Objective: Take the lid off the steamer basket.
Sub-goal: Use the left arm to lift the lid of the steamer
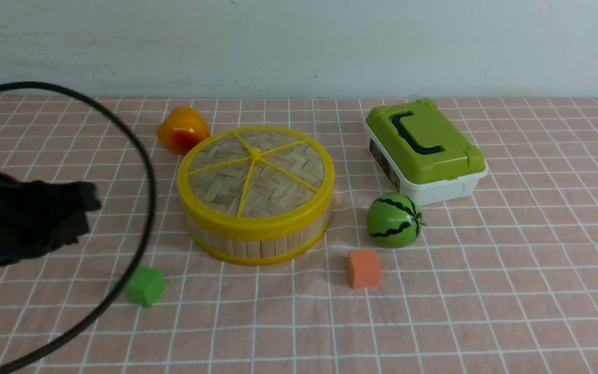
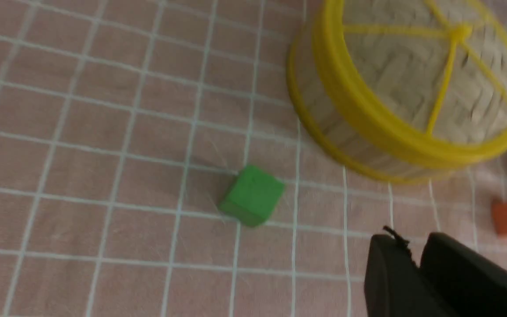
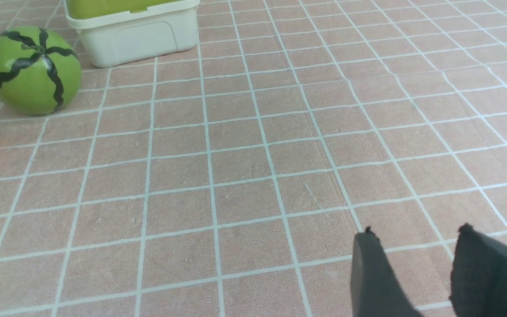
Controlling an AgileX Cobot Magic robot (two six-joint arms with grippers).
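The steamer basket (image 1: 257, 245) stands mid-table, a round tub with a wooden-slat wall and yellow rims. The lid (image 1: 255, 174), woven bamboo with yellow spokes, sits flat on top of it. In the left wrist view the lid (image 2: 416, 83) and the basket (image 2: 324, 119) appear ahead of my left gripper (image 2: 414, 240), whose black fingers stand slightly apart with nothing between them. From the front, the left gripper (image 1: 89, 200) hovers left of the basket, well apart from it. My right gripper (image 3: 416, 231) is open over bare cloth and does not show in the front view.
A green cube (image 1: 145, 285) lies front-left of the basket, an orange cube (image 1: 363, 268) front-right. A toy watermelon (image 1: 393, 220) and a white box with a green lid (image 1: 423, 148) are to the right. An orange-yellow fruit (image 1: 181, 130) sits behind. A black cable (image 1: 146, 208) arcs at left.
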